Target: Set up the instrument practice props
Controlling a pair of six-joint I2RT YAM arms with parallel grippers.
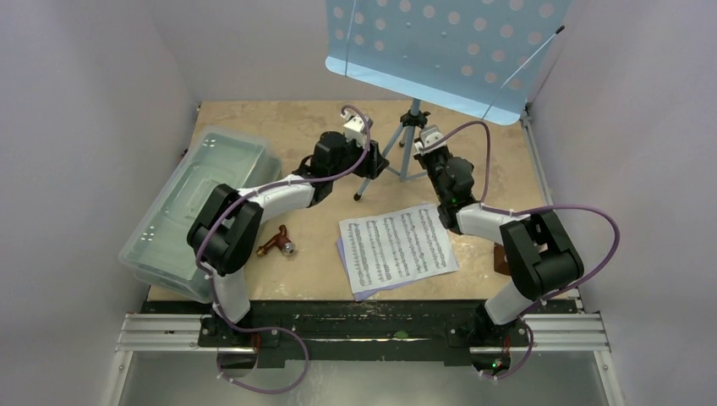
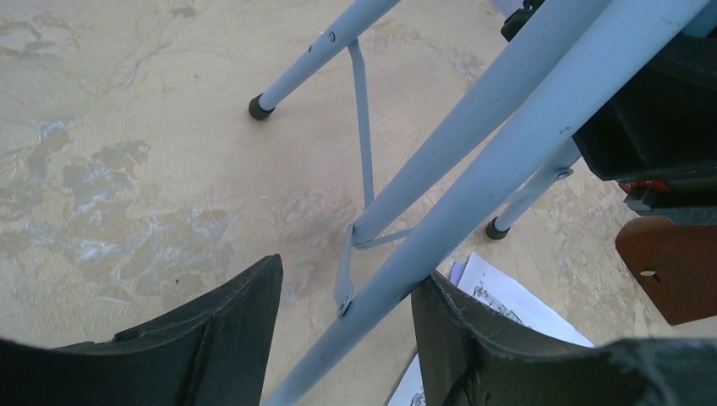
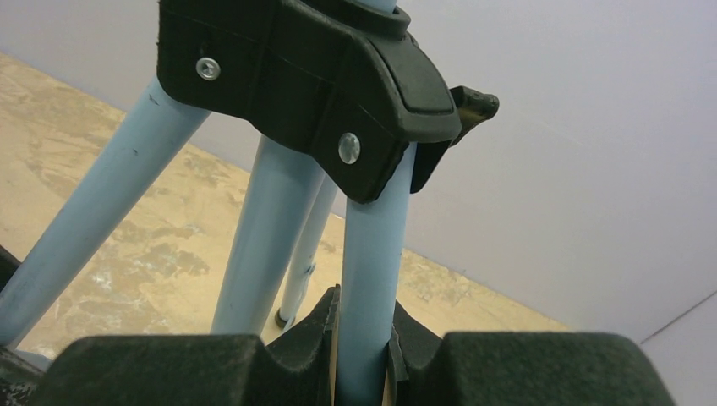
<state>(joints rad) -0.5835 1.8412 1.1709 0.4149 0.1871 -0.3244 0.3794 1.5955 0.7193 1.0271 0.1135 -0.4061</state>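
Observation:
The light-blue music stand (image 1: 440, 51) stands upright at the back on its tripod legs (image 1: 404, 148). My right gripper (image 1: 433, 161) is shut on one tripod leg (image 3: 370, 245) just below the black hub (image 3: 313, 76). My left gripper (image 1: 372, 165) is open, and another leg (image 2: 473, 194) passes between its fingers, touching the right finger (image 2: 473, 338). The white and lilac sheet-music pages (image 1: 397, 245) lie flat on the table in front of the stand. The brown metronome (image 1: 500, 260) sits at the right edge, mostly hidden behind my right arm; it also shows in the left wrist view (image 2: 668, 266).
A large clear lidded box (image 1: 194, 211) lies along the left edge of the table. A small brown piece with a metal knob (image 1: 277, 244) lies beside my left arm. Grey walls close in the left, back and right sides.

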